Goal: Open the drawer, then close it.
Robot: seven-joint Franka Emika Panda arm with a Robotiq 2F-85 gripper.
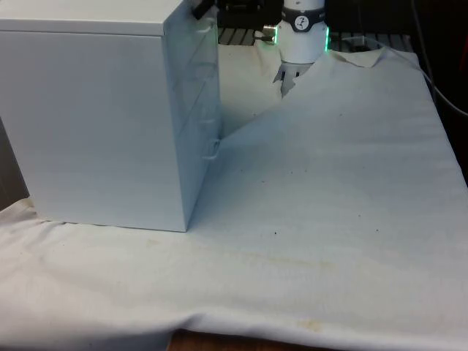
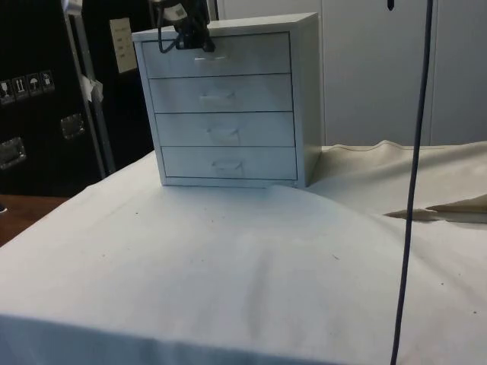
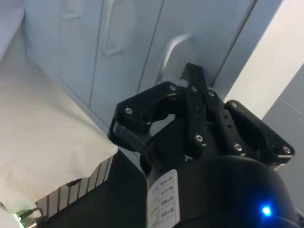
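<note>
A white chest of four drawers [image 1: 95, 124] stands at the front view's left, its drawer fronts turned towards the robot. In the side view all the fronts of the chest [image 2: 228, 99] sit flush and closed. My black gripper [image 2: 196, 42] hovers at the top drawer [image 2: 251, 55], near its left end and just above its handle [image 2: 205, 59]. Seen from the wrist, my gripper [image 3: 192, 73] has its fingers pressed together into one tip beside the curved top handle [image 3: 168, 47], with nothing between them. From the front, the gripper [image 1: 200, 10] peeks out past the chest's top corner.
The white cloth [image 1: 329, 219] is rucked into a ridge running from the chest towards the robot's base [image 1: 301, 36]. A dark cable [image 2: 415, 190] hangs down at the right in the side view. Open cloth lies in front of the drawers.
</note>
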